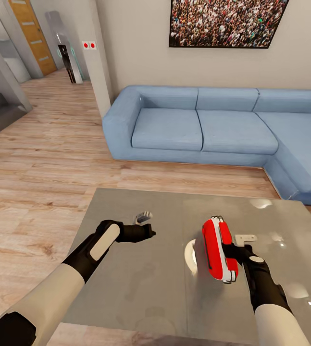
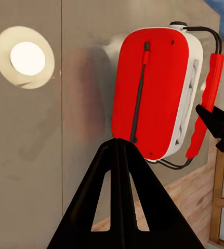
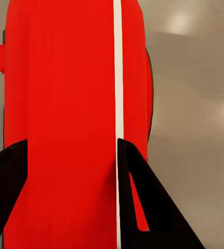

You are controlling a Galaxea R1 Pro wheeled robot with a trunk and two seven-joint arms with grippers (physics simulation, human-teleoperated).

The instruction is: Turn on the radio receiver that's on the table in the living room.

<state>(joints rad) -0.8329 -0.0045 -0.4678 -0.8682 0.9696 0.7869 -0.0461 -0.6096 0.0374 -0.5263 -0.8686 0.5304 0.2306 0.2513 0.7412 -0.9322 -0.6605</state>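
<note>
The radio receiver [image 1: 217, 250], a slim bright-red box with a white-silver edge band, stands on edge just over the glossy grey table [image 1: 141, 293]. My right gripper [image 1: 229, 251] is shut on it from the near-right side; in the right wrist view its black fingers [image 3: 143, 197] flank the red radio receiver [image 3: 65, 104]. My left gripper [image 1: 150, 234] is shut and empty, a hand's width to the left. In the left wrist view the closed left gripper [image 2: 119, 141] points at the radio receiver [image 2: 153, 88], whose broad face carries a thin dark strap.
A light-blue sectional sofa [image 1: 213, 125] runs beyond the table and wraps around at the right. A framed crowd picture [image 1: 225, 21] hangs above it. Light wood floor [image 1: 44, 158] spreads to the left toward a hallway. A lamp's reflection [image 2: 26, 57] glows on the table top [image 2: 28, 155].
</note>
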